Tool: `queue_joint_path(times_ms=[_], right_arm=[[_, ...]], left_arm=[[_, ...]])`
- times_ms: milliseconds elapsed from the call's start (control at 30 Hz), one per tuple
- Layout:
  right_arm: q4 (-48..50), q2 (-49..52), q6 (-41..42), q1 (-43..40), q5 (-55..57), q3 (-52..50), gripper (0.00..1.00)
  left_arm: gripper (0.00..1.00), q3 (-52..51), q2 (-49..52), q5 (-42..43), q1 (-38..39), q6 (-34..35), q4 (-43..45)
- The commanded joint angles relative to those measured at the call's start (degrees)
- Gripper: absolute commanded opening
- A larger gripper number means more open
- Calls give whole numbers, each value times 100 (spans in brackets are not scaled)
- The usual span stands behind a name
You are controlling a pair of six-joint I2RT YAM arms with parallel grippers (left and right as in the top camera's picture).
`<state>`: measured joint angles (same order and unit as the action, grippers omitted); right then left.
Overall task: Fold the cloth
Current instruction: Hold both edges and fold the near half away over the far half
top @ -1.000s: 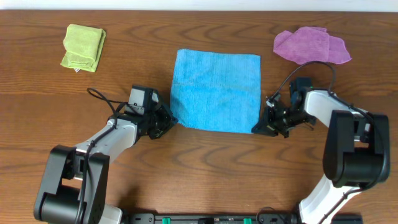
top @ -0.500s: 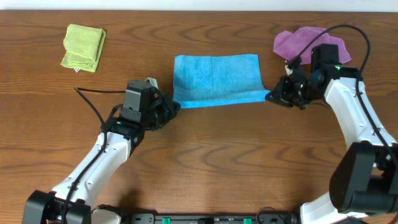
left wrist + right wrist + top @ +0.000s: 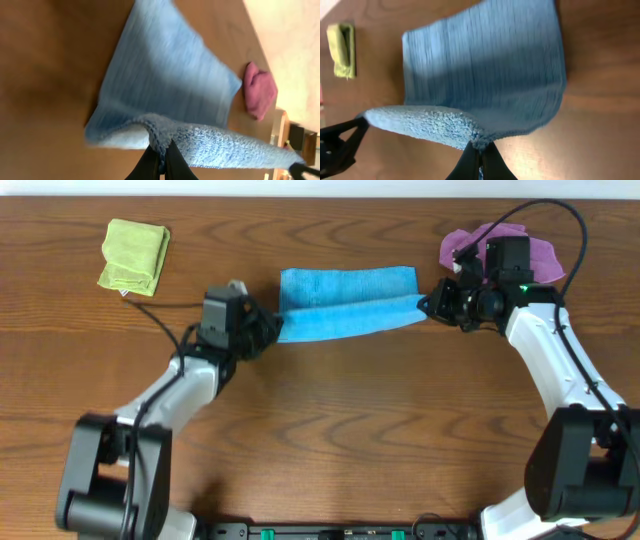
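Observation:
The blue cloth (image 3: 345,300) lies at the table's far middle, its near edge lifted and carried back over the rest. My left gripper (image 3: 275,330) is shut on the cloth's near left corner (image 3: 159,142). My right gripper (image 3: 428,304) is shut on the near right corner (image 3: 481,141). The lifted edge hangs stretched between both grippers above the flat part, which shows in the left wrist view (image 3: 165,80) and the right wrist view (image 3: 485,65).
A folded green cloth (image 3: 135,254) lies at the far left and also shows in the right wrist view (image 3: 341,50). A crumpled purple cloth (image 3: 500,250) lies at the far right, behind my right arm, and shows pink in the left wrist view (image 3: 260,90).
Both grippers have lifted the cloth's near corners and moved them toward the far edge. The visible cloth went from a full square to a narrow band.

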<state>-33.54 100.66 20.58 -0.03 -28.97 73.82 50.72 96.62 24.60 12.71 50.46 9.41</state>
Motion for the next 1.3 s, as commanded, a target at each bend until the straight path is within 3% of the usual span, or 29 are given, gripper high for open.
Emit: queue_joint_path(times_ms=[0, 567, 800, 1067, 1267], right_arm=[[177, 166, 238, 11, 199, 52, 2], [2903, 1290, 1071, -42, 282, 389, 2], [2861, 1843, 1071, -42, 140, 1034, 2], [1392, 1808, 901, -111, -232, 1036, 2], [1104, 1808, 848, -238, 11, 1036, 1]], left_arm=[[6, 647, 413, 203, -74, -295, -4], [6, 3268, 2393, 481, -444, -553, -413], [6, 3906, 2863, 855, -529, -754, -660], [6, 3908, 2796, 1139, -573, -1495, -2284], [6, 3908, 2796, 922, -570, -1622, -2553]])
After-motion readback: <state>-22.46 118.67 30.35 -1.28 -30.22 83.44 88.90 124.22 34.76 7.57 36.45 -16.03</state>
